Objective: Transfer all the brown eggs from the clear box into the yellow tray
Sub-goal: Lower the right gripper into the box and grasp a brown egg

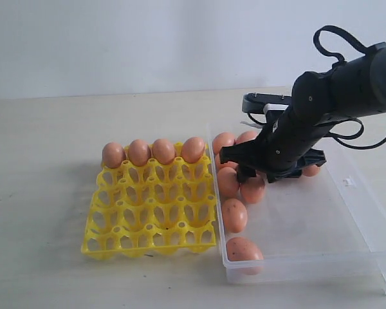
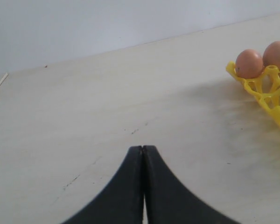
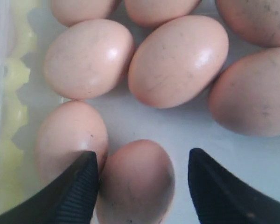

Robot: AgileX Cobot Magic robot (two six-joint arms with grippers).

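Pale wooden tabletop (image 1: 45, 193) lies bare along the near edge and across the whole left side. Nearest, a speckled brown egg (image 1: 243, 250) sits in the near-left corner of the shallow clear plastic box (image 1: 309, 225). More brown eggs (image 1: 234, 215) line its left wall, just beside the bright yellow lattice tray (image 1: 148, 219). The box's near-right part is open floor. Farther in, the right gripper (image 3: 143, 154) hangs with jaws spread astride one egg. The tray's far row holds four eggs (image 1: 152, 151). The left gripper (image 2: 143, 148), clenched on nothing, hovers over bare table.

Pale wood tabletop (image 1: 64, 116); plain white wall (image 1: 116, 38) behind.
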